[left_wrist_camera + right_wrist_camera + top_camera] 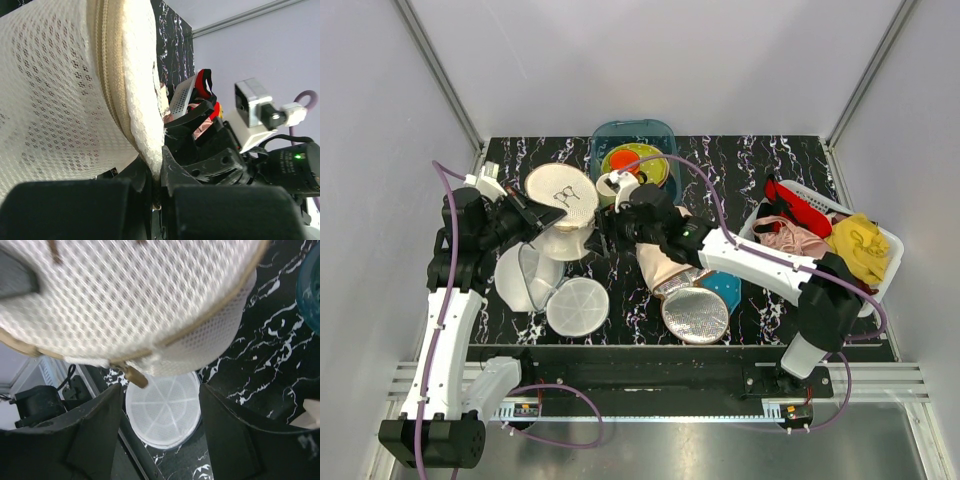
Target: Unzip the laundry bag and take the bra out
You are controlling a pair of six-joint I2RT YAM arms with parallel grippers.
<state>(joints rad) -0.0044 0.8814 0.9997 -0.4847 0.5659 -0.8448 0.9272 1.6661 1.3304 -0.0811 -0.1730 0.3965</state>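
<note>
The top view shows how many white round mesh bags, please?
2: the laundry bag, held up rear left; an open bag near front left, its lid flat beside it. More may be hidden.

The left arm (438,335) and right arm (760,262) have white link shells and black joints; purple cables (453,255) loop beside them. The left hand (544,216) and right hand (603,240) are black.

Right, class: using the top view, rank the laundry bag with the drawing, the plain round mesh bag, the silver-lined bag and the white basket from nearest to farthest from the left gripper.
From the left gripper:
1. laundry bag, gripped by it.
2. plain round mesh bag, nearer the arm bases.
3. silver-lined bag, lower centre.
4. white basket, far right.
</note>
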